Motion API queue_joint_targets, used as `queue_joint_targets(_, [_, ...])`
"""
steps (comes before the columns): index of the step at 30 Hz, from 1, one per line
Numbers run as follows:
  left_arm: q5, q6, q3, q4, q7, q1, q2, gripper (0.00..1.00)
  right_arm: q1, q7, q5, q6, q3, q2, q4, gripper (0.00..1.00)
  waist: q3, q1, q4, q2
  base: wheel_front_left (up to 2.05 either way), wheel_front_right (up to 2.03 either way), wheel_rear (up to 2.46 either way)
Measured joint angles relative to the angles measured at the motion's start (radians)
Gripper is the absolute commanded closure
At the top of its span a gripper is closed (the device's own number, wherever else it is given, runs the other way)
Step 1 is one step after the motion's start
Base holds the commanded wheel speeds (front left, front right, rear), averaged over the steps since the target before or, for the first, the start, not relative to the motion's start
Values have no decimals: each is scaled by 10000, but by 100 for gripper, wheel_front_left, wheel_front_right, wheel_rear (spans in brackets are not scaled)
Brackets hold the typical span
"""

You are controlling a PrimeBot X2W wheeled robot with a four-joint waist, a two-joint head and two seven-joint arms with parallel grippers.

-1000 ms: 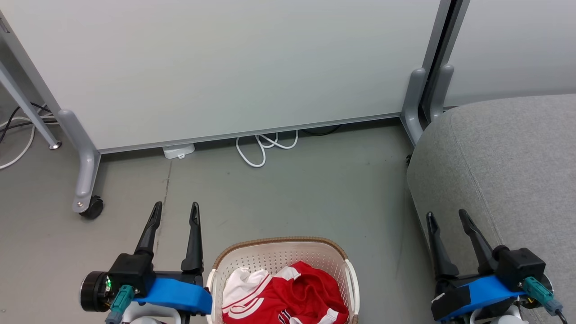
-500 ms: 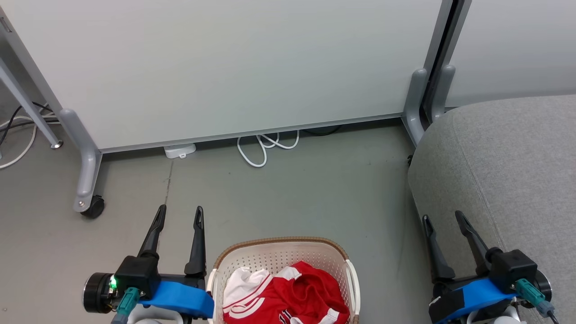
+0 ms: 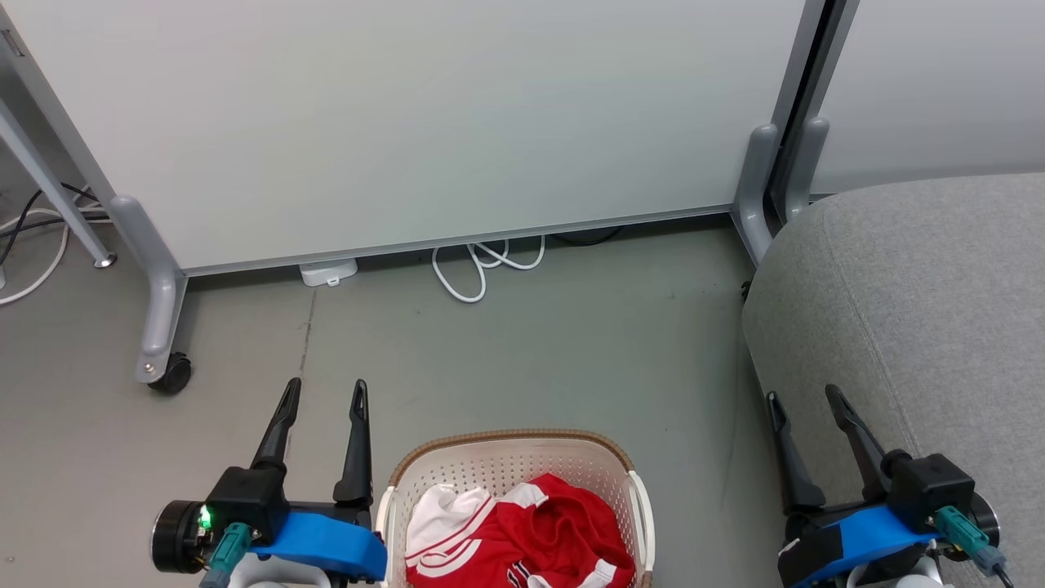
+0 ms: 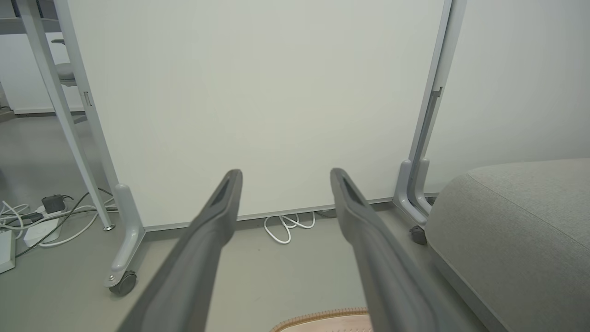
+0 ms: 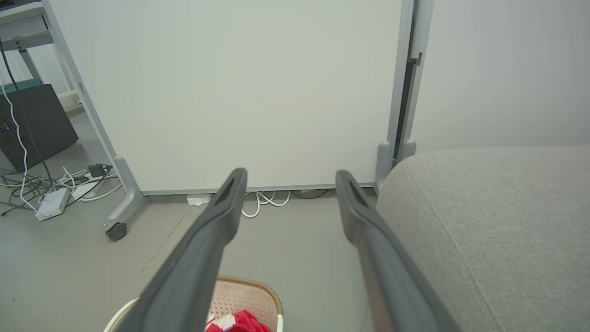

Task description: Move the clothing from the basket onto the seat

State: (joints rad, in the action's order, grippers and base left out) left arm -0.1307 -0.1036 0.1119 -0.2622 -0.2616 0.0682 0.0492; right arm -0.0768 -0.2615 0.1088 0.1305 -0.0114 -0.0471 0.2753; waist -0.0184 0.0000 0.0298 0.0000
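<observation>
**Pincer state.** Left pincer (image 3: 324,385): two long dark fingers spread wide with nothing between them; bare floor shows through the gap in the left wrist view. Right pincer (image 3: 802,395): likewise spread wide and empty.

**Target location.** The soft red-and-white clothing (image 3: 535,531) lies bunched inside the cream-white perforated plastic basket (image 3: 506,438) with a brown woven-look rim. The basket stands on the grey floor (image 3: 571,343) at the bottom middle of the head view, its near part cut off by the frame edge. None of the clothing is on the large light grey upholstered seat (image 3: 922,310) at the right.

**Key relation.**
- The basket sits between the two pincers.
- The left pincer's inner finger runs just beside the basket's left wall.
- The right pincer hangs over the seat's near edge, apart from the basket's right wall.
- The left arm is judged the nearer.
- Both pairs of fingertips point forward, past the basket's far rim. The clothing therefore lies inboard of and behind the tips: right of and back from the left pincer, left of and back from the right one.
- Judgement: either arm must draw back, swing inward and tip downward before it can pinch the clothing.

**Long axis.** The heap is crumpled, with no clear axis; its widest spread appears to run left to right across the basket. The basket's own long axis cannot be told.

**Appearance.** The clothing is mostly red, with a white panel at the left, striped trim along one fold and a raised ridge of folds near the centre. That ridge is probably the easiest place to pinch.
</observation>
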Motion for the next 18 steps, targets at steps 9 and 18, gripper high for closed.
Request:
queue_joint_targets(9, [0, -29, -35, -46, 0, 2, 2, 0, 0, 0, 69, 0, -15, 0, 12, 0, -26, 0, -5, 0, 0, 0, 0])
queue_joint_targets(18, [286, -173, 217, -658, 0, 578, 13, 0, -164, 0, 100, 0, -23, 0, -38, 0, -319, 0, -14, 0, 0, 0, 0])
